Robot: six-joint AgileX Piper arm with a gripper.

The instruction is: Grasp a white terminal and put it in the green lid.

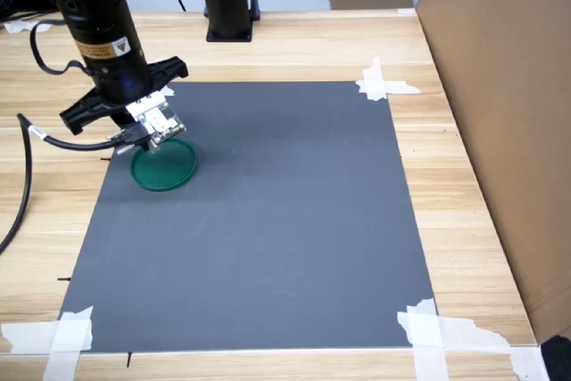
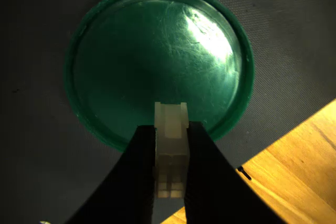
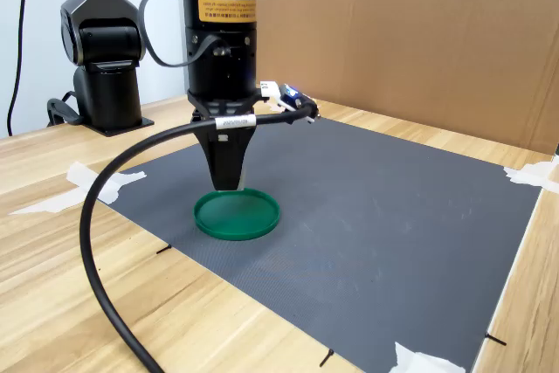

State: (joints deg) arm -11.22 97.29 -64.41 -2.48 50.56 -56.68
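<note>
Gripper [image 2: 170,182] closed on the white terminal [image 2: 170,145]; the 2 black fingers [image 2: 137,171] press its 2 long sides, seen plainly in the wrist view. The terminal stands up from between the fingertips, its free end projecting past them. No slack visible between fingers and part.

Directly beyond the held terminal lies the green lid [image 2: 105,77], open face toward the camera, raised rim all round. In the wrist view the terminal's free end overlaps the lid's near rim; whether it touches the lid cannot be told from this view. In the second exterior view the gripper [image 3: 227,176] points straight down, its tip at the far edge of the lid [image 3: 237,214], just above or at the rim; contact not resolvable. In the first exterior view the lid [image 1: 164,167] sits under the wrist, partly covered by the camera mount.

Lid rests flat on the dark grey mat [image 1: 268,220]. Mat is held to the wooden table [image 1: 464,220] by white tape strips [image 1: 384,85] at the corners. A black cable [image 3: 113,189] loops from the wrist out over the table on the second exterior view's left. A brown cardboard panel [image 3: 419,32] stands behind the mat in the second exterior view.
</note>
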